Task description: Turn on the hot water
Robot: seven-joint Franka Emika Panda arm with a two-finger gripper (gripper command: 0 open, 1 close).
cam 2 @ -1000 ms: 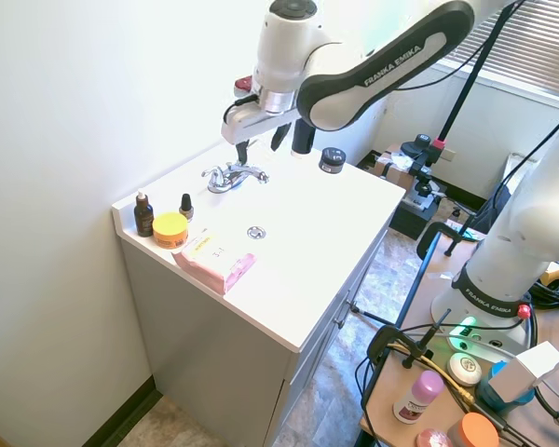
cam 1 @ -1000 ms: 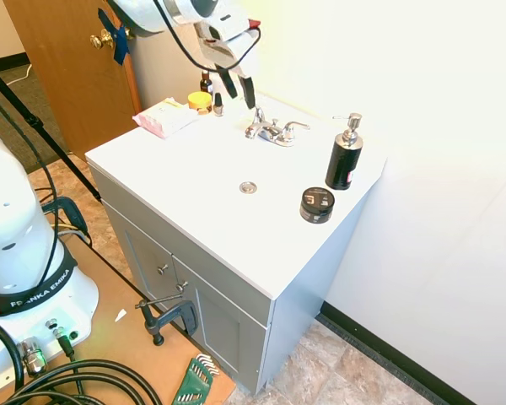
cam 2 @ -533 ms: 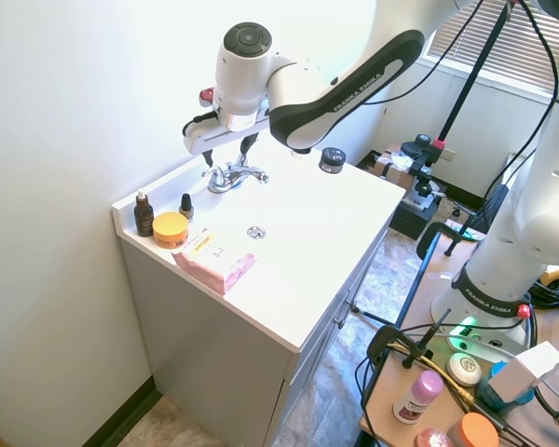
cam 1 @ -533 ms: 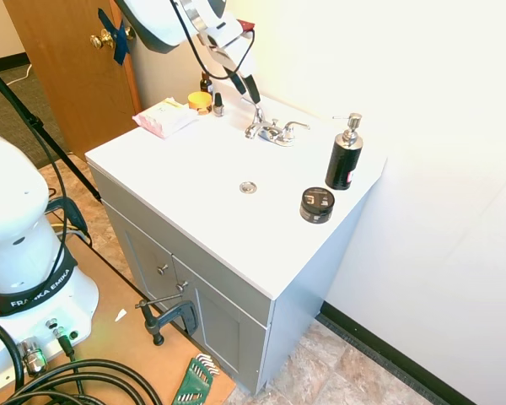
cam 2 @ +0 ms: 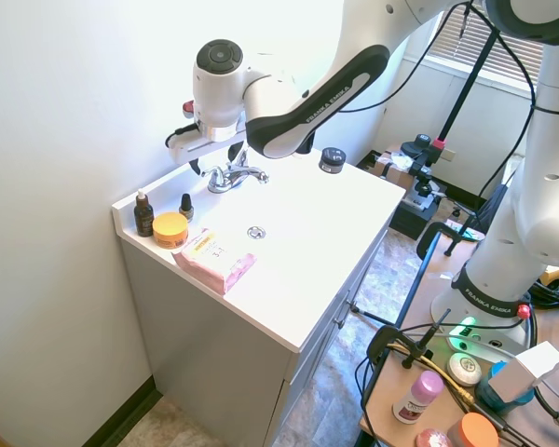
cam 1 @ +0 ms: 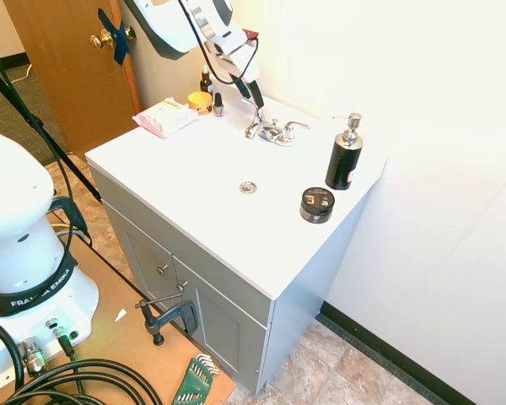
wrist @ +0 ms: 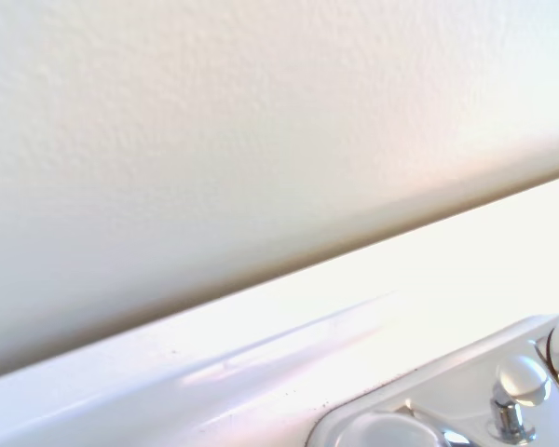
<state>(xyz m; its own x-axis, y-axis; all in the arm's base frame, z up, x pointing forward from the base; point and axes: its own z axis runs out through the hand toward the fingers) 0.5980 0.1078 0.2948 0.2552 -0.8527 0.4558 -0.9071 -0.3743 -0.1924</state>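
white vanity top (cam 1: 194, 181) is seen from above, with a round drain (cam 1: 248, 187) set near its middle. a chrome faucet (cam 1: 270, 130) is mounted at the back edge, by the wall. the gripper (cam 1: 251, 94) is held just above the faucet's left-hand end in this view, dark fingers (cam 1: 257, 93) pointed down; whether contact is made cannot be told.

a black soap bottle (cam 1: 344, 157) with chrome pump is stood to the right; a black round tin (cam 1: 317, 204) is placed just in front of it. a pink packet (cam 1: 163, 117), an orange-lidded jar (cam 1: 200, 101) and two small dropper bottles (cam 1: 212, 94) are grouped at the far left corner. a wooden door (cam 1: 76, 59) is seen behind.
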